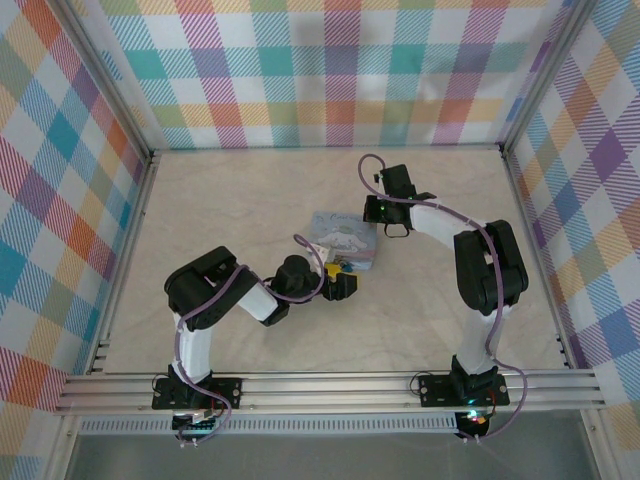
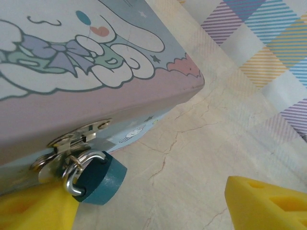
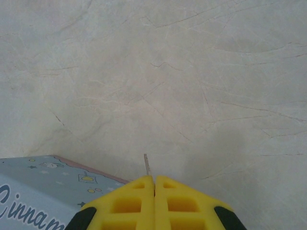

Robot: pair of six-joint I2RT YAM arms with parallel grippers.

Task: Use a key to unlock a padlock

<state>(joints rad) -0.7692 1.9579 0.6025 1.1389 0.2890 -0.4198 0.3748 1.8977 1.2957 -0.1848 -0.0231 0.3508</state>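
Teal padlock (image 2: 100, 179) is hanging from the tin box (image 2: 144, 91) hasp (image 2: 88, 129), beside 1 finger (image 2: 33, 208) of the wide-open left pincer (image 2: 151, 199). The right pincer (image 3: 154, 179) is clamping a thin key (image 3: 147, 165); I think steadying the padlock first is helping.

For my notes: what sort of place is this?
Probably a lab test cell: plaid walls in an aluminium frame enclose a marble-look table with the left arm and the right arm bolted on.

Lab robot cell: aluminium extrusion frame (image 1: 330, 385), plaid backdrop walls (image 1: 330, 70) boxing in a marble-look tabletop (image 1: 250, 200), left arm (image 1: 215, 290) and right arm (image 1: 485, 265) bolted to the frame.
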